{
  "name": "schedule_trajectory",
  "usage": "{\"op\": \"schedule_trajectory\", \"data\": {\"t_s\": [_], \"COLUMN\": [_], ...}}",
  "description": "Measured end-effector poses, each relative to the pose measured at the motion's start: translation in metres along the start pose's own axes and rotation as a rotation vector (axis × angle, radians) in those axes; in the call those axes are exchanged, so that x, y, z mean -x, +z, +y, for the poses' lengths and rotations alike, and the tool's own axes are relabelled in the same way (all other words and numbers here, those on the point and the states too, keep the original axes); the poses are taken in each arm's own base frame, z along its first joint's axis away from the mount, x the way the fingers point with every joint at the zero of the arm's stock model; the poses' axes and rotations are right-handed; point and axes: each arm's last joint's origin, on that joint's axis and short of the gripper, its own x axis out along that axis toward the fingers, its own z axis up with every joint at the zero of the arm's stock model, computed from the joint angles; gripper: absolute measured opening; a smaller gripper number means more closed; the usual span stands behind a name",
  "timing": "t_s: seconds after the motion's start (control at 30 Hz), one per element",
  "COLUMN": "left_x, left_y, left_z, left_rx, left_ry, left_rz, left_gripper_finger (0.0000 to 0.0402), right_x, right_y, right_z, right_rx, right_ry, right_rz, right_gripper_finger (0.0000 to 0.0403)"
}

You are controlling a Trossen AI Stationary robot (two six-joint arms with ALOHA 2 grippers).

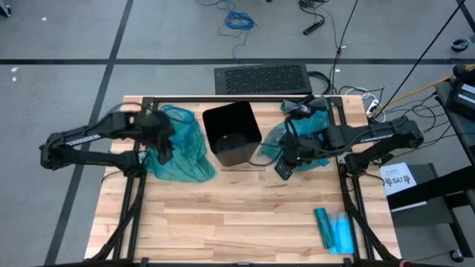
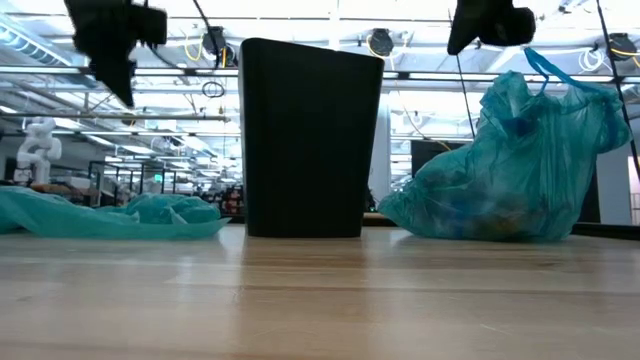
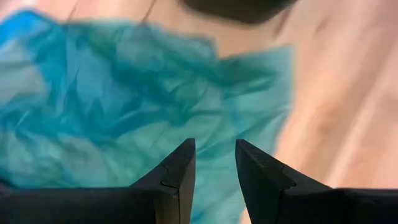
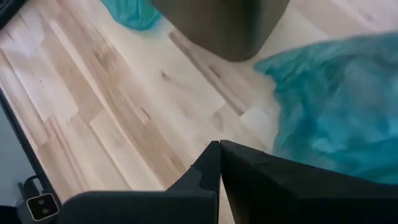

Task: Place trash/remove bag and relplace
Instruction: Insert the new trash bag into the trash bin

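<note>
- Table [image 1: 245, 215]: pale butcher-block planks with visible grain, a flat work surface on which everything else rests
- Bin [image 1: 231, 133]: a rigid, matt black tapered container standing upright at mid-table with no liner in it, which suggests it awaits a fresh bag
- Full bag [image 2: 510, 165]: thin, translucent teal film, crinkled and bulging, sitting on the table just beside the bin on the right arm's side; its gathered neck rises to a loose tail (presumably how it was lifted out); the trash [image 2: 470, 215] shows only as dim lumps through the film in the low view
- Empty bag [image 1: 180, 144]: the same teal film, slack and crumpled flat on the bin's other side, probably the replacement liner
- Left gripper [image 3: 214, 165]: hangs above the empty bag with its dark wedge-shaped fingers parted by a narrow gap and nothing between them, seemingly poised to pinch the film
- Right gripper [image 4: 220, 163]: fingers pressed together on nothing, held over bare wood beside the full bag, apparently clear of it
- Flat blue-teal packet [image 1: 334, 230]: smooth plastic lying near the front edge, well apart from the bin
</note>
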Motion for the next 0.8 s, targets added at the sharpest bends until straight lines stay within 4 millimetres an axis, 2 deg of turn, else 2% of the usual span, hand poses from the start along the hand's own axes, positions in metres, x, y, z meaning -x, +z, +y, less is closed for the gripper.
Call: {"op": "schedule_trajectory", "data": {"t_s": [0.13, 0.2, 0.3, 0.47, 0.63, 0.8], "left_x": [-0.029, -0.04, -0.05, -0.065, -0.087, -0.095], "left_y": [-0.007, -0.005, 0.005, 0.03, 0.038, 0.04], "left_z": [0.007, 0.011, 0.016, 0.029, 0.056, 0.08], "left_rx": [0.14, 0.296, 0.492, 0.582, 0.661, 0.68], "left_ry": [0.176, 0.249, 0.25, 0.226, 0.213, 0.14], "left_rz": [0.066, 0.03, -0.07, -0.176, -0.063, 0.008], "left_gripper_finger": [0.0113, 0.0113, 0.0113, 0.0113, 0.0115, 0.0133], "right_x": [-0.005, -0.007, -0.007, -0.006, -0.006, -0.006], "right_y": [-0.008, -0.01, -0.01, -0.007, -0.006, -0.006], "right_z": [0.005, 0.007, 0.01, 0.012, 0.014, 0.014], "right_rx": [-0.025, -0.03, -0.033, -0.03, -0.023, -0.011], "right_ry": [0.024, 0.034, 0.06, 0.082, 0.097, 0.098], "right_rz": [-0.001, -0.002, -0.019, -0.041, -0.051, -0.053], "right_gripper_finger": [0.0001, 0.0001, 0.0, 0.0, 0.0, 0.0]}}
